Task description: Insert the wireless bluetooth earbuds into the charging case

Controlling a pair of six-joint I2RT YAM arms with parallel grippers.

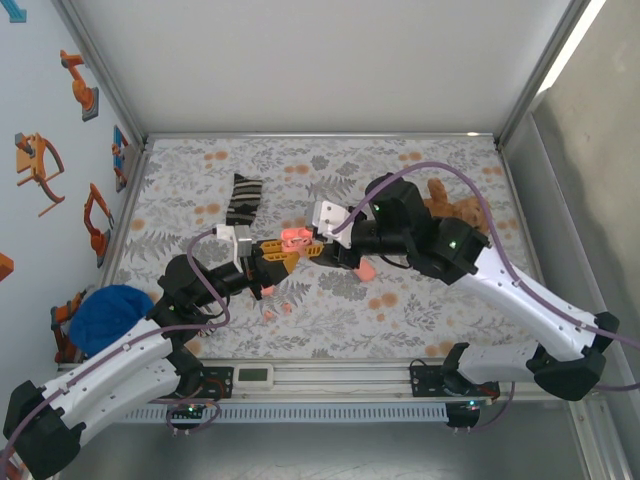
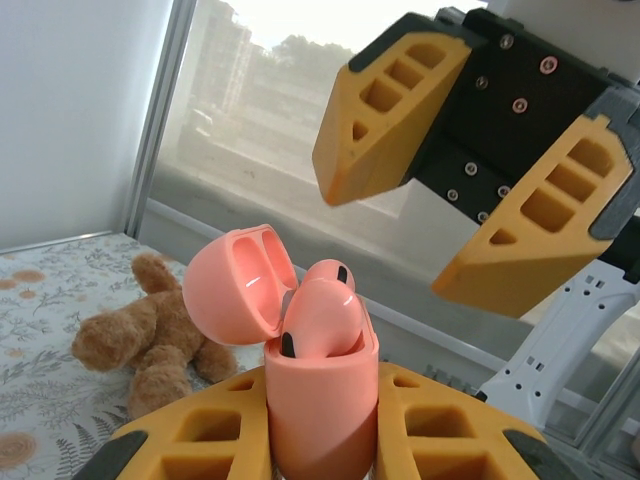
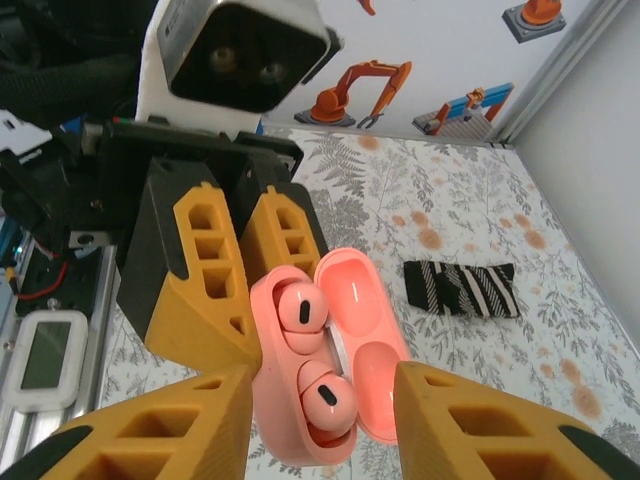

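Left gripper (image 2: 320,432): fingers pressed onto the body of the pink charging case (image 2: 320,385), holding it upright above the floral cloth (image 1: 200,175) with its lid (image 2: 235,285) hinged open. Right gripper (image 2: 392,238): fingers spread, empty, poised just above the case mouth.

Both wells hold an earbud: one (image 3: 300,310) by the hinge end, one (image 3: 327,400) nearer the right wrist camera. In the left wrist view the nearer bud seems to stand slightly proud, so seating is probably unfinished.

To do this step well, the left grip should stay still and level. The right fingers should come down squarely on the proud bud, clear of the lid, and press lightly.

Count:
- charging cases held: one
- earbuds in it: two
- small loose pink nubs (image 1: 270,313) on the cloth: apparently two
- teddy bear (image 1: 450,207): one
- striped cloth (image 3: 462,288): one
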